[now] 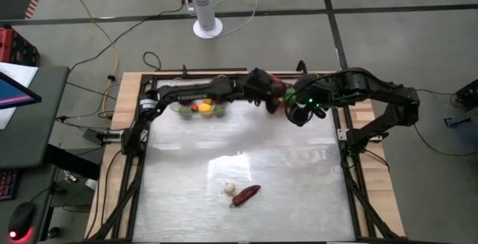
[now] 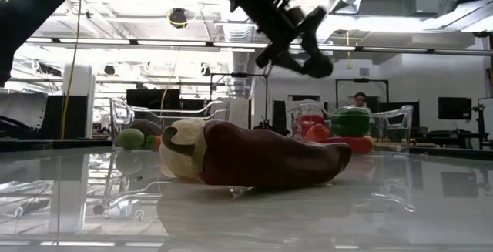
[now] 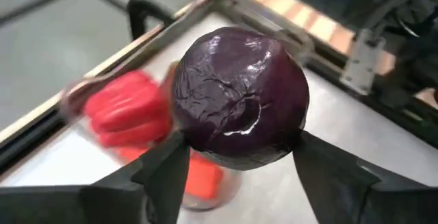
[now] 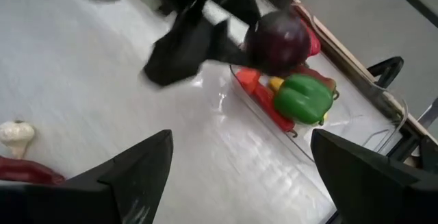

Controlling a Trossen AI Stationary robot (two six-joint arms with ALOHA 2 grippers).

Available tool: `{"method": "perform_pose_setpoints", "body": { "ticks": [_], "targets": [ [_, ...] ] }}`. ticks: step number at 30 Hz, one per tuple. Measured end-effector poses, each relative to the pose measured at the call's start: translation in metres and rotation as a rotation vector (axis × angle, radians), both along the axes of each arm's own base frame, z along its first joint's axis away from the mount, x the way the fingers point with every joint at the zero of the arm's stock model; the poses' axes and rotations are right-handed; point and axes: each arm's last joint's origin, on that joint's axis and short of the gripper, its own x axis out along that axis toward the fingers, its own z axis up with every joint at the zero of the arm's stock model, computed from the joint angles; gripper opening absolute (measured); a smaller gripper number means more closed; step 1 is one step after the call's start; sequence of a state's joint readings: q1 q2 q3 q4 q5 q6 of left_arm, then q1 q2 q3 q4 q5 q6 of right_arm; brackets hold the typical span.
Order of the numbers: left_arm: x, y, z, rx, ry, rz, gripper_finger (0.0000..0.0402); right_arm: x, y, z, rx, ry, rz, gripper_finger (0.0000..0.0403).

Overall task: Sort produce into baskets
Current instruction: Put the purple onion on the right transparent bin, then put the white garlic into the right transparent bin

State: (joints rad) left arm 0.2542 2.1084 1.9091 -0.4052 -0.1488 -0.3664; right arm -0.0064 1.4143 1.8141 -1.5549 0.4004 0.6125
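Two tubs sit at the table's (image 1: 299, 199) far edge, top centre of the high view: left tub (image 1: 200, 110), right tub (image 1: 282, 98). Left gripper (image 1: 273, 102) over the right tub, holding a cabbage (image 3: 239, 97). Right gripper (image 1: 299, 113) just beside it. Chilli (image 1: 246, 195) and garlic (image 1: 229, 189) touching, lower centre.

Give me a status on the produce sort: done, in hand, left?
Done: both baskets, left and right, already hold produce, including a green pepper. In hand: the left gripper holds a dark purple round piece above the right basket. Left: a red chilli and a whitish piece on the table; right gripper open.
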Motion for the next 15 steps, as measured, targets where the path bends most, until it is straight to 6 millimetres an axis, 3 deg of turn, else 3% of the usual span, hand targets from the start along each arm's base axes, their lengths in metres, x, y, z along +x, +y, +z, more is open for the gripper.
{"method": "perform_pose_setpoints", "body": {
  "ticks": [4,9,12,15],
  "targets": [
    [-0.007,0.025,0.000,-0.064,-0.025,-0.008,0.0282,0.001,-0.002,0.001,-0.005,-0.015,-0.006,0.0372],
    [-0.007,0.028,0.001,-0.085,-0.046,-0.029,0.0331,0.002,-0.002,0.001,-0.007,-0.023,-0.005,0.0372],
    [-0.004,0.019,0.001,-0.084,-0.041,-0.102,0.0335,0.002,-0.002,0.001,0.000,-0.025,-0.015,0.0372],
    [-0.006,-0.010,0.008,-0.057,0.019,-0.233,0.0324,-0.001,0.001,0.002,0.005,-0.030,-0.015,0.0372]
  ]
}}
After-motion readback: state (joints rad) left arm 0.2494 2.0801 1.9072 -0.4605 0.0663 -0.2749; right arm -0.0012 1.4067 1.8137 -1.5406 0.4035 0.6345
